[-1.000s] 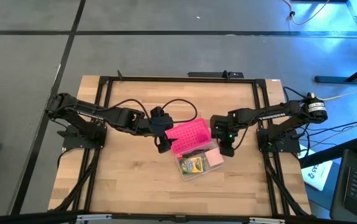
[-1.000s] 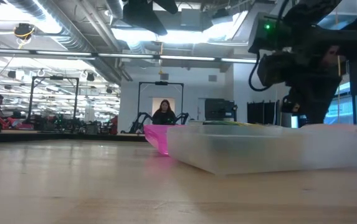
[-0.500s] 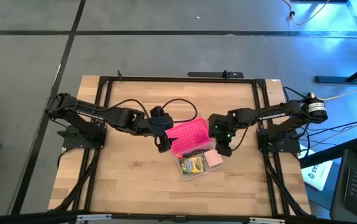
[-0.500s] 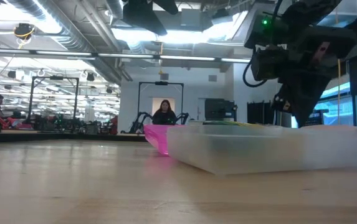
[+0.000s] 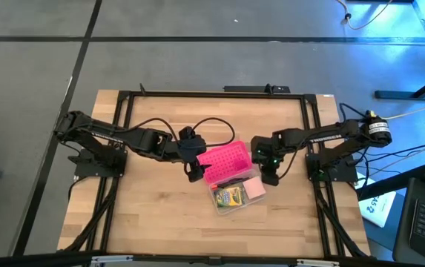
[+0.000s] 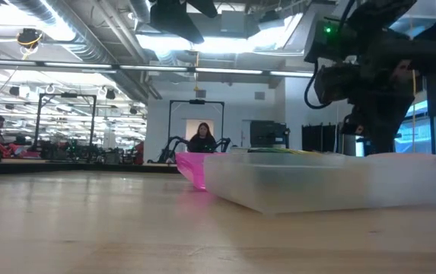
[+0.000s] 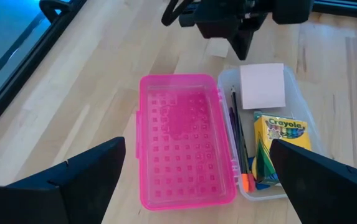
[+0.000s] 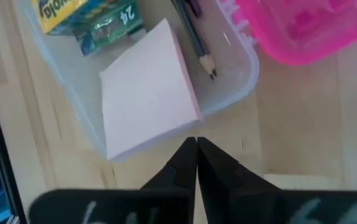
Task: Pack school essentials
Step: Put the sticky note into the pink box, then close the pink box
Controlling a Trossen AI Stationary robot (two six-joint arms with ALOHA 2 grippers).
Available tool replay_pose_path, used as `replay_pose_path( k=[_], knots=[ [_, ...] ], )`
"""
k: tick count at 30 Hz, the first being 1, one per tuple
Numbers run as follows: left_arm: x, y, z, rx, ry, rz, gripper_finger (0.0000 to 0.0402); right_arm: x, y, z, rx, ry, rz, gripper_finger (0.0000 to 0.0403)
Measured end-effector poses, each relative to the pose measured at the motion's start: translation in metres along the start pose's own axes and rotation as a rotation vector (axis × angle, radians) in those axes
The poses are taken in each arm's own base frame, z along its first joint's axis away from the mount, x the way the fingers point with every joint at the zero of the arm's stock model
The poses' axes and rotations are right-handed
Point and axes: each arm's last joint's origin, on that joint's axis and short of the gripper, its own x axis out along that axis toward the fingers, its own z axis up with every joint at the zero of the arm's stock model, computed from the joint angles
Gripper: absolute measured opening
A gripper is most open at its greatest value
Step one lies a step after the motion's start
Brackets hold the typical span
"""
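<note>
Right tool (image 5: 270, 176) drawn back slightly, pencils (image 7: 239, 149) lengthwise in case (image 7: 295, 106)

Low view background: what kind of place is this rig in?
Probably a robotics lab or open workshop floor. Behind the wooden table are exposed ceiling ducts, another dark arm rig with a person seated at it, and benches of equipment.

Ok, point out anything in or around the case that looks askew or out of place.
Nothing stands out. The pink sticky-note pad, crayon box and pencils lie inside the clear case; its pink lid lies open flat beside it.
</note>
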Motion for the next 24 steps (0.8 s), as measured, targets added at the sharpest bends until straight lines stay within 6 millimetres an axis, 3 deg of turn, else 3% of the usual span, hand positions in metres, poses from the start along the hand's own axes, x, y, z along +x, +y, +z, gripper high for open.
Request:
replay_pose_path(
  k=[16,20,24],
  knots=[
    [0.0,0.0,0.0,0.003,0.001,0.0,0.0394,0.006,0.003,0.006,-0.012,-0.048,0.04,0.0016],
    [0.0,0.0,0.0,0.002,0.0,0.0,0.0394,-0.001,0.009,0.009,-0.028,-0.049,0.109,0.0016],
    [0.0,0.0,0.0,0.002,0.0,0.0,0.0394,-0.008,0.01,0.008,-0.058,-0.064,0.052,0.0016]
  ],
)
